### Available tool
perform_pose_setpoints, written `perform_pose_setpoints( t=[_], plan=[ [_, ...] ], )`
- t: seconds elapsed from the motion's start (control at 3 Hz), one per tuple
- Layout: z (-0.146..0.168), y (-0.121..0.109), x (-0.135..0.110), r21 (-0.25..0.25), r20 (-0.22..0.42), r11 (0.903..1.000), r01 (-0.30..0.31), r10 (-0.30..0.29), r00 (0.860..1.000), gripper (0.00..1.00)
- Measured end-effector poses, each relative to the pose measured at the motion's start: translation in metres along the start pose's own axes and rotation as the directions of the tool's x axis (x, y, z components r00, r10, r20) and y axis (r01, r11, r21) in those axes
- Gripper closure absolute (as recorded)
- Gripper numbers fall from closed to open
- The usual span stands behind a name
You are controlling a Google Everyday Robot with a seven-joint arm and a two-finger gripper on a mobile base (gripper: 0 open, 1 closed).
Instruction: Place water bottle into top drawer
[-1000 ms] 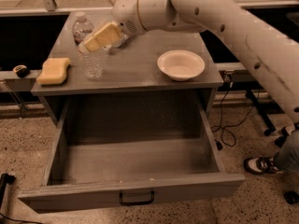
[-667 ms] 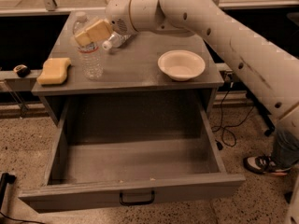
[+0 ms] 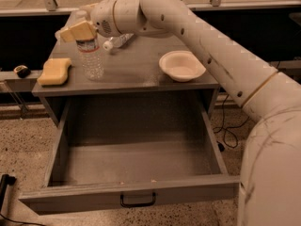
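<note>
The water bottle stands upright on the left of the grey cabinet top; it is clear and ribbed, with a narrow red-and-dark band near its top. My gripper is at the cabinet's back left, around the bottle's upper part, and its lower tan finger hides that part below the cap. The fingers stand apart and hold nothing. The top drawer is pulled fully out below, grey and empty, with a black handle on its front.
A second clear bottle lies on its side behind the upright one. A yellow sponge lies at the left edge and a white bowl at the right. My arm spans the right side. Speckled floor surrounds the cabinet.
My gripper has moved left and slightly down across the back of the cabinet top, from right of the bottle to around its upper part. The bottles, sponge, bowl and drawer have not moved.
</note>
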State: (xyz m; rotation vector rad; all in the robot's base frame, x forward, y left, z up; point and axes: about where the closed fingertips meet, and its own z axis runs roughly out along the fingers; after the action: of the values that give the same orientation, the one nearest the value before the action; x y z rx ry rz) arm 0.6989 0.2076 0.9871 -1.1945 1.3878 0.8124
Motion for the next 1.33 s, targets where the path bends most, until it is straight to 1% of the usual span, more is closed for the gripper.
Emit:
perform_pose_setpoints(
  t=[0.33,0.67,1.0,1.33],
  plan=[
    [0.009,0.005,0.009,-0.055,0.076,0.9985,-0.006,0.010,0.997,0.54],
    [0.009,0.007,0.012,-0.060,0.101,0.9981,-0.012,0.018,0.995,0.79],
    [-0.008,0.021,0.006,-0.050,0.160,0.9983,0.030,-0.022,0.987,1.00],
    [-0.041,0.059,-0.003,-0.001,0.240,0.9970,0.077,-0.074,0.968,1.00]
  ],
)
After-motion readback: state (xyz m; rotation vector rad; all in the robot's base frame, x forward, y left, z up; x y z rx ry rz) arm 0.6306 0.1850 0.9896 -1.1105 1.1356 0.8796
